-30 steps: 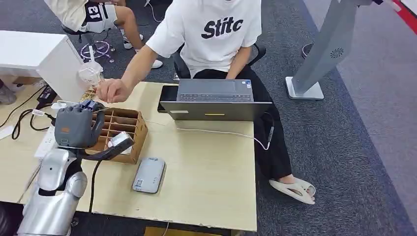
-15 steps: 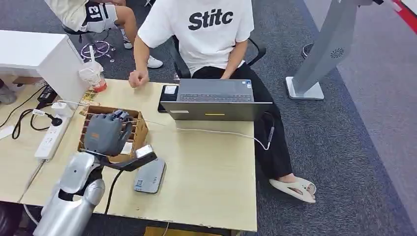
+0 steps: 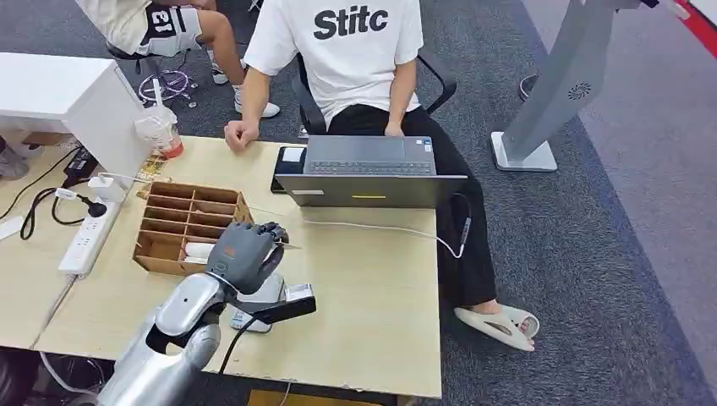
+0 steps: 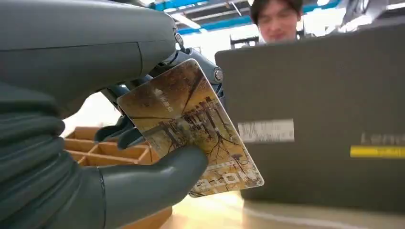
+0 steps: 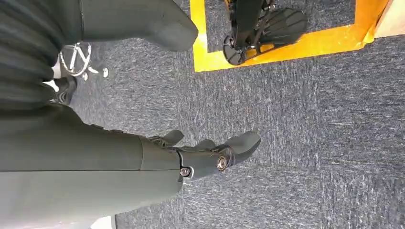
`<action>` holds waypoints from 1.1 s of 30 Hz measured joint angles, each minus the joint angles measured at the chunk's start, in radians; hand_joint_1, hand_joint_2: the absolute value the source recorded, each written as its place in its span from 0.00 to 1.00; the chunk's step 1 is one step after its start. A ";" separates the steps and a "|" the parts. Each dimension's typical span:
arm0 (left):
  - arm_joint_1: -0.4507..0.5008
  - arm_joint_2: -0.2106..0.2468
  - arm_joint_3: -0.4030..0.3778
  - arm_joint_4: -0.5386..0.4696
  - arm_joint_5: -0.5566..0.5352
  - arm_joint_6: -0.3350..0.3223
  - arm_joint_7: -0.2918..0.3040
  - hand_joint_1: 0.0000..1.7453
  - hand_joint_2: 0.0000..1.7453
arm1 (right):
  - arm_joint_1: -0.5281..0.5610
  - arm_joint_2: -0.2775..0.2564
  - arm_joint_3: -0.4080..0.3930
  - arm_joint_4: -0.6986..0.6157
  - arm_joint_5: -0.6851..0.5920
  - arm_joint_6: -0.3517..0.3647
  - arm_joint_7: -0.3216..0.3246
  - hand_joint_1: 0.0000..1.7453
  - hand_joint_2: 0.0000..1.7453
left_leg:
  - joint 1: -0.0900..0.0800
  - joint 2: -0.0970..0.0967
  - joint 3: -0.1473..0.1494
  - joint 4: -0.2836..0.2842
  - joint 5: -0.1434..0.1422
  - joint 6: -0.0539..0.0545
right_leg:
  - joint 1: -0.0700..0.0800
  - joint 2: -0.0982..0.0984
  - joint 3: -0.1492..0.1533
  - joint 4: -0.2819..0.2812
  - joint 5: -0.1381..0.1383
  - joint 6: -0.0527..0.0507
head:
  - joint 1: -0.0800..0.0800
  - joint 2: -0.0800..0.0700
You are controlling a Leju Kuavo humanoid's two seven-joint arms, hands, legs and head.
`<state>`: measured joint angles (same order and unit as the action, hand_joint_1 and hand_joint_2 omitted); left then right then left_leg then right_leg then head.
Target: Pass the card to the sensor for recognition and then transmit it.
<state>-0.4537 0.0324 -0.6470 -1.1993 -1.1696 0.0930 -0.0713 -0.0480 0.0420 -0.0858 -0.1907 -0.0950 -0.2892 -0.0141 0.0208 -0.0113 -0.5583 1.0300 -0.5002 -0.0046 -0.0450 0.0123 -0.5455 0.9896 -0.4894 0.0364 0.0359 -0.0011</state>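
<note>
My left hand (image 3: 245, 254) pinches a card (image 4: 191, 129) printed with a brown tree scene, between the thumb and the fingers. In the head view the card (image 3: 285, 246) is a thin edge sticking out toward the laptop. The hand hovers just over the grey card sensor (image 3: 264, 295), which lies flat on the table and is partly hidden under the hand. My right hand (image 5: 210, 152) hangs beside my body over the carpet, fingers loosely spread, holding nothing.
A cardboard divider box (image 3: 182, 224) sits left of the sensor. A laptop (image 3: 372, 169) stands at the table's far side with a white cable (image 3: 380, 228) trailing from it. A person sits behind it, one hand (image 3: 241, 134) on the table. A power strip (image 3: 84, 237) lies at the left.
My left hand has swung right with the card, from above the divider box to above the sensor. The person's arm has drawn back from the box to the far table edge.
</note>
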 joint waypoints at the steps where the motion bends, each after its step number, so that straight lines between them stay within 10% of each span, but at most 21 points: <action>1: -0.004 0.004 -0.008 0.012 0.001 -0.005 0.000 1.00 1.00 | 0.000 0.000 0.000 0.000 0.000 0.000 -0.001 0.00 1.00 | 0.000 0.000 0.000 0.000 0.000 0.000 | 0.000 0.000 0.000 0.000 0.000 0.000 | 0.000 0.000; 33: 0.011 0.095 -0.061 0.134 0.065 -0.068 0.029 1.00 1.00 | 0.002 0.001 -0.008 0.000 0.032 -0.001 0.009 0.00 1.00 | 0.000 0.000 0.000 0.000 0.000 0.000 | 0.000 0.000 0.000 0.000 0.000 0.000 | 0.000 0.000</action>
<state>-0.4430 0.1278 -0.7080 -1.0655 -1.1044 0.0248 -0.0423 -0.0456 0.0427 -0.0938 -0.1907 -0.0625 -0.2899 -0.0050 0.0208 -0.0114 -0.5586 1.0299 -0.5001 -0.0046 -0.0450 0.0119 -0.5452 0.9897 -0.4895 0.0364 0.0359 -0.0011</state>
